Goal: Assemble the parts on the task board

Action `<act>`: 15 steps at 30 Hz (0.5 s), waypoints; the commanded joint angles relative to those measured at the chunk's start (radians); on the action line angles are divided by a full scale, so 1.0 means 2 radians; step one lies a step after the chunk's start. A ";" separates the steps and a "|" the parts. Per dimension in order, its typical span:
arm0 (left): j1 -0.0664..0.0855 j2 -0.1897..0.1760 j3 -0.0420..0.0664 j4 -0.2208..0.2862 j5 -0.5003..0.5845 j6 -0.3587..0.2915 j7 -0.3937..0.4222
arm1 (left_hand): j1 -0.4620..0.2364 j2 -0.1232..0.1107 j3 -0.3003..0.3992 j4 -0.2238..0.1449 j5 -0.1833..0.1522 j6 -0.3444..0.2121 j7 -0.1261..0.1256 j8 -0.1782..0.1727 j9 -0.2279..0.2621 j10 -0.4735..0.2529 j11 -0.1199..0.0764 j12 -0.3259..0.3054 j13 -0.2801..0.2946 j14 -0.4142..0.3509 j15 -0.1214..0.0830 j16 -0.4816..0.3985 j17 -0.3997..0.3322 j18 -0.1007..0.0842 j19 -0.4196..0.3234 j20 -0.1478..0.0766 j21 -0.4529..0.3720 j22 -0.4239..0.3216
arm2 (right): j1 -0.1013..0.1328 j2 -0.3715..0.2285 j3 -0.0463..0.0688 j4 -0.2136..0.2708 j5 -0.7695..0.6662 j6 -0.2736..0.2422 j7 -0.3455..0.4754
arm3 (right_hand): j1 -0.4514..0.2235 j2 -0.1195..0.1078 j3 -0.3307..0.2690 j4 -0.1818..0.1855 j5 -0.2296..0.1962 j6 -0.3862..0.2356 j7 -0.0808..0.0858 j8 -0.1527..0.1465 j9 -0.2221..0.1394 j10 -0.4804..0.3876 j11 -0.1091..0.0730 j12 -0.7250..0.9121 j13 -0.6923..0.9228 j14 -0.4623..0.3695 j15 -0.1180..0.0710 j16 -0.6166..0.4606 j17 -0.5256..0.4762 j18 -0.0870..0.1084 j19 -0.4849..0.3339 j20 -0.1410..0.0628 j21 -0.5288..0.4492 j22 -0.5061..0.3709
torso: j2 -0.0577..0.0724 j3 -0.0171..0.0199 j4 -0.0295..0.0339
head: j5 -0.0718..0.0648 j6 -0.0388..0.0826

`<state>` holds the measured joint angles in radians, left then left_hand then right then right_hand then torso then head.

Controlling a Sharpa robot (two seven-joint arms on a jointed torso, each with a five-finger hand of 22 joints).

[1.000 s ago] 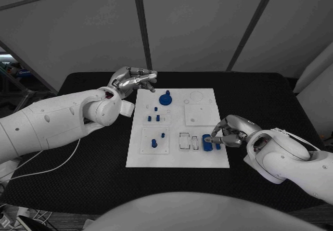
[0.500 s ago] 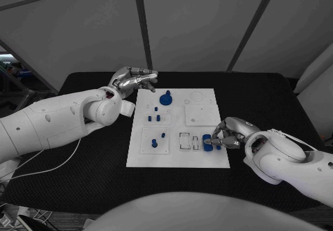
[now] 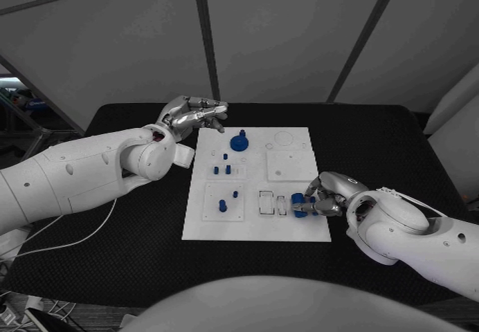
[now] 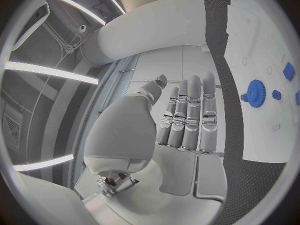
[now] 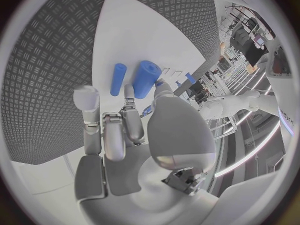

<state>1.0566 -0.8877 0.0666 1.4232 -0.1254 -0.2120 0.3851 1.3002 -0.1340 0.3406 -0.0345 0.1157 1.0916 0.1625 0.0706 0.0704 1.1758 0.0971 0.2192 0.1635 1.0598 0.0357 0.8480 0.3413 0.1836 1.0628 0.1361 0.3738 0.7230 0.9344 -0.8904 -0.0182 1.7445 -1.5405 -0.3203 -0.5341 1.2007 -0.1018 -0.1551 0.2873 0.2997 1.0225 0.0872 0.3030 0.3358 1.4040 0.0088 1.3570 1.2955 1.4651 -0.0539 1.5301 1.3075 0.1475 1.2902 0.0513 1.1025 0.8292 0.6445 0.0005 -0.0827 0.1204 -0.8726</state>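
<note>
The task board lies flat in the middle of the black bench, its long side running away from the robot. Near its near right corner lie two blue parts side by side: a thick blue cylinder and a thinner blue peg just beside it on the right. The right hand hovers over that corner with its fingers curled toward the two pieces. In the right wrist view the fingertips overlap the end of the thick blue cylinder, with the thinner blue peg alongside; whether the hand actually touches the cylinder cannot be told, because the fingers cover that end.

Elsewhere on the board, a blue gear-topped part stands near the far left corner. Several small blue pegs stand in the left middle section, and two more stand in the near left section; the exact count is hard to make out. Two white rectangular recesses sit just left of the cylinder.

The left hand hovers above the far left corner of the board, partly open and empty in the head view; in the left wrist view its fingers lie extended side by side.
</note>
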 commanded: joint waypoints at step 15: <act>0.001 0.000 0.001 0.000 0.002 0.008 0.005 | -0.005 0.001 -0.002 0.001 -0.001 -0.003 0.000 0.000 0.001 -0.004 0.000 -0.003 0.001 -0.004 0.000 -0.003 -0.001 -0.002 0.000 0.002 -0.003 -0.001 | -0.009 0.013 0.000 -0.013 -0.008 0.007 -0.004 | 0.040 0.024 -0.001 -0.005 0.066 -0.012 -0.002 0.021 0.029 -0.001 -0.001 -0.002 0.008 0.044 -0.003 0.004 0.094 -0.007 -0.001 -0.002 0.004 0.005 | 0.000 -0.0002 -0.0015 | 0.005 0.000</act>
<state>1.0564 -0.8877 0.0666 1.4218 -0.1248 -0.2087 0.3851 1.3002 -0.1340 0.3406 -0.0345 0.1157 1.0915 0.1625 0.0706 0.0704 1.1758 0.0971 0.2192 0.1634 1.0599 0.0357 0.8480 0.3414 0.1837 1.0628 0.1361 0.3739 0.7220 0.9217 -0.8641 -0.0136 1.7221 -1.5541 -0.3188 -0.5351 1.2629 -0.0580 -0.1592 0.2850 0.4246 1.0030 0.0824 0.3422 0.3930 1.4040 0.0089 1.3571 1.3082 1.4651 -0.0538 1.5342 1.3074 0.1476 1.2902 0.0514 1.1093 0.8381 0.6442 0.0004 -0.0831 0.1295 -0.8727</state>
